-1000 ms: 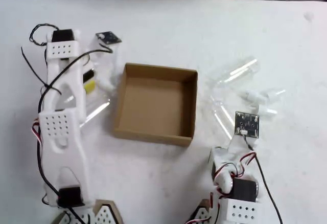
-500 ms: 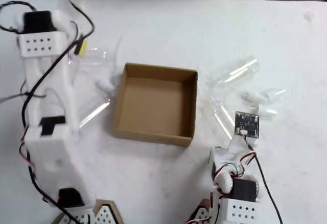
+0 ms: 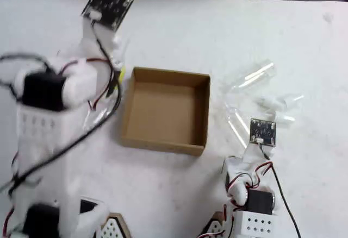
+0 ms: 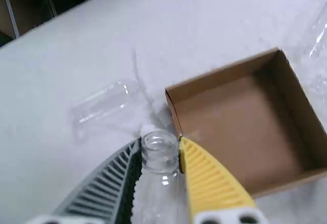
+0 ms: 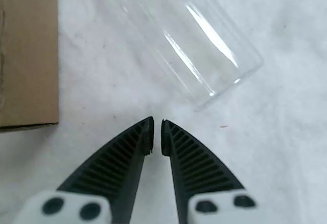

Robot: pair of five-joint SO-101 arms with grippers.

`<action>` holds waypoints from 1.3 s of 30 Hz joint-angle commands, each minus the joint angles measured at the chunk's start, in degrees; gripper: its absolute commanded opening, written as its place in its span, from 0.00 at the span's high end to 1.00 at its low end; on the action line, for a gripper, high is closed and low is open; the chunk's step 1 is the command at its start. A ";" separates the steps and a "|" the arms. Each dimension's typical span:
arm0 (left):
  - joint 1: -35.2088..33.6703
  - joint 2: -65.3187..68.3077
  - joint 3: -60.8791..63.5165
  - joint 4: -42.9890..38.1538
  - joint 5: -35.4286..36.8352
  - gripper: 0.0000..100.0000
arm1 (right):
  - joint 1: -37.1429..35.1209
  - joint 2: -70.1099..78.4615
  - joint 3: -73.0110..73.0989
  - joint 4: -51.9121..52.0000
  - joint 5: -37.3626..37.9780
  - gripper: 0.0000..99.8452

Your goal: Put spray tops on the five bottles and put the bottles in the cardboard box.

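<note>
Clamping a clear bottle (image 4: 160, 158), the left end effector (image 4: 160, 145) hovers beside the cardboard box (image 4: 235, 121)

Clear uncapped bottle (image 4: 159, 156) in left pincer (image 4: 160, 143), beside open cardboard box (image 4: 240, 127)

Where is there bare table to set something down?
Free: the far strip of table behind the cardboard box, and the near patch between box and arm bases. Crowded: right of the box, loose bottles and spray tops; left of it, the left gripper holds a bottle.
</note>
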State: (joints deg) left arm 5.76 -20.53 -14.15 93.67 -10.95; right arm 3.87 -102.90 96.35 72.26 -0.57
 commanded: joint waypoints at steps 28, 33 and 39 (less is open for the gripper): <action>11.47 -31.60 78.68 -105.05 13.63 0.97 | -0.31 -0.31 0.53 0.22 0.44 0.99; 11.38 -19.74 79.82 -116.84 13.63 0.98 | -0.31 -0.31 0.53 0.22 0.44 0.99; 10.95 -11.38 84.75 -127.74 13.63 0.98 | -0.31 -0.31 0.53 0.22 0.44 0.99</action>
State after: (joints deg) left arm 16.57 -34.51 67.43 -26.59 1.98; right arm 3.87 -102.90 96.35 72.26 -0.57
